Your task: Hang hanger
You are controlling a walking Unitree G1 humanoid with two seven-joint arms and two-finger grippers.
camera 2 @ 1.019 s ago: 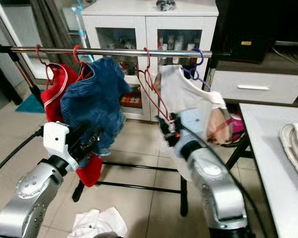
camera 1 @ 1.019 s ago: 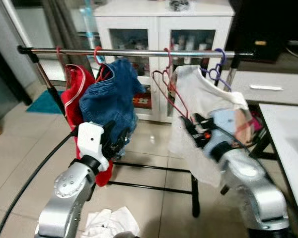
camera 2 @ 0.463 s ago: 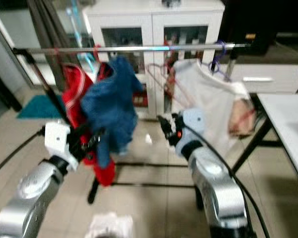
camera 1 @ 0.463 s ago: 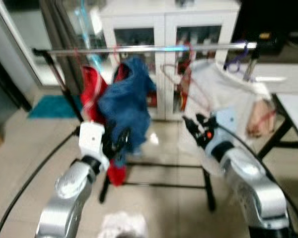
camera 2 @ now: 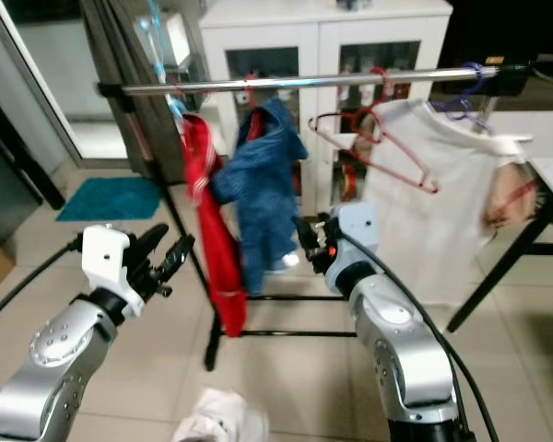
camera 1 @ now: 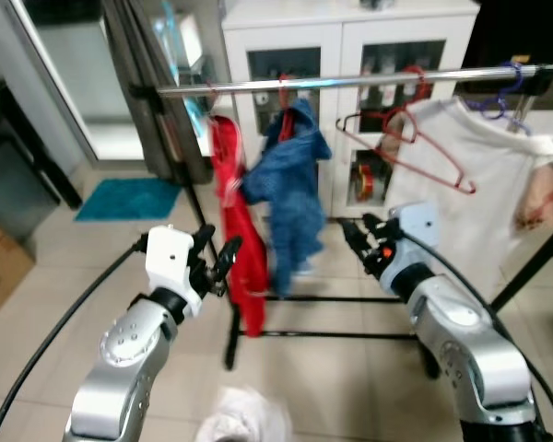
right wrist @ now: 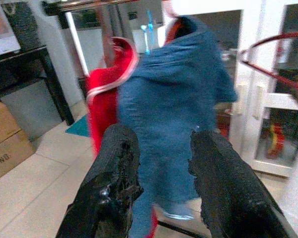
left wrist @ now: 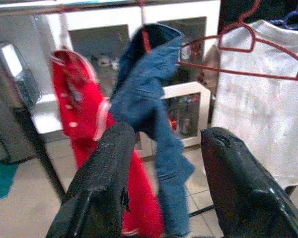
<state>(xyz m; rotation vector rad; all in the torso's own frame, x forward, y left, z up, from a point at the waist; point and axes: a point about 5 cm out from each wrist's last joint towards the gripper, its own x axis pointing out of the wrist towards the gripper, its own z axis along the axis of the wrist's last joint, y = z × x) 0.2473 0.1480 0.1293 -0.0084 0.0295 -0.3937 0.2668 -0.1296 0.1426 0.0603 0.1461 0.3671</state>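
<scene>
Hanger on rail; both grippers released.

The empty red hanger (camera 1: 407, 147) hangs by its hook on the rail (camera 1: 350, 81), between the blue jacket (camera 1: 289, 198) and the white shirt (camera 1: 479, 203). The left gripper (camera 1: 214, 261) and right gripper (camera 1: 358, 238) sit below the rail, apart from the hanger, fingers spread and holding nothing. Judged step: verify seating. Confirm the hook fully straddles the rail, and keep both arms clear of the garments when withdrawing.

on the rail (camera 1: 369, 81), left to right: jacket (camera 1: 230, 230), jeans (camera 1: 290, 198), hanger (camera 1: 405, 147), shirt (camera 1: 484, 198).
</scene>
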